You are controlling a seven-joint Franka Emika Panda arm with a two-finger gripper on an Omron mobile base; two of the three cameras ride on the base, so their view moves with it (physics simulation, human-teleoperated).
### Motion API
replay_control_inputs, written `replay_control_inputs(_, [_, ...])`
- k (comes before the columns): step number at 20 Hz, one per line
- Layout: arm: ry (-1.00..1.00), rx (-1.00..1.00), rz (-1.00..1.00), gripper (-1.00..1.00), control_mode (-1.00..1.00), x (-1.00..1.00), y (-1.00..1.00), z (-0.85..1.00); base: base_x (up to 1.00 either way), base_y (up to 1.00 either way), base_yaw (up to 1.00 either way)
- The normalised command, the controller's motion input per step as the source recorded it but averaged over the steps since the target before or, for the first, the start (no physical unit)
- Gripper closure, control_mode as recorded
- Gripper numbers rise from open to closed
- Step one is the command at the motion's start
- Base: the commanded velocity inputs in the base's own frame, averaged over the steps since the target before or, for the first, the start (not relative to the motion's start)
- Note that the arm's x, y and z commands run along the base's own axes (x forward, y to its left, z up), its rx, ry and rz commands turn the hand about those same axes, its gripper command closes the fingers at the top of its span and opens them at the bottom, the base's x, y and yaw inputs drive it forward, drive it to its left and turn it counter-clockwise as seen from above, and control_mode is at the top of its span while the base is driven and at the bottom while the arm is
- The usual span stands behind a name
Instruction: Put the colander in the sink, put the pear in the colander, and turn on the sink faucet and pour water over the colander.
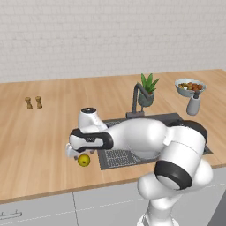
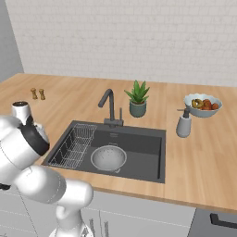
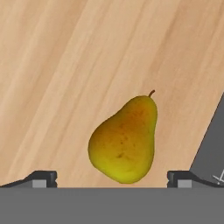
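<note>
The yellow-green pear point(image 3: 124, 140) lies on the wooden counter, just left of the sink point(image 2: 139, 141); it also shows as the pear point(image 1: 84, 160) under my hand. My gripper point(image 3: 113, 178) hangs right above it, open, one finger on each side and nothing held. My gripper point(image 1: 80, 154) sits low over the counter top. The light grey colander point(image 2: 109, 158) rests on the floor of the dark sink basin, beside the wire rack. The dark faucet point(image 2: 109, 107) stands behind the basin, with no water showing.
A green potted plant point(image 2: 137, 98), a grey soap dispenser point(image 2: 183, 123) and a pale bowl of red and orange fruit point(image 2: 202, 104) stand behind and right of the sink. Two small shakers point(image 1: 33, 103) sit far left. My arm covers much of the sink point(image 1: 115, 157) in the left base view.
</note>
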Motion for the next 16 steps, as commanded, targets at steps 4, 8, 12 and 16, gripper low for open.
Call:
replay_control_inputs(4, [0.00,0.00,0.00,-1.00,-1.00,0.04,0.01,-0.28,0.00,0.00,0.00])
replay_control_inputs(8, [0.00,0.00,0.00,-1.00,-1.00,0.00,0.01,-0.32,0.00,0.00,0.00])
replay_control_inputs(12, [0.00,0.00,0.00,-1.00,-1.00,0.00,0.00,-0.30,0.00,0.00,0.00])
replay_control_inputs(16, [0.00,0.00,0.00,-1.00,-1.00,0.00,0.00,-0.11,0.00,0.00,0.00])
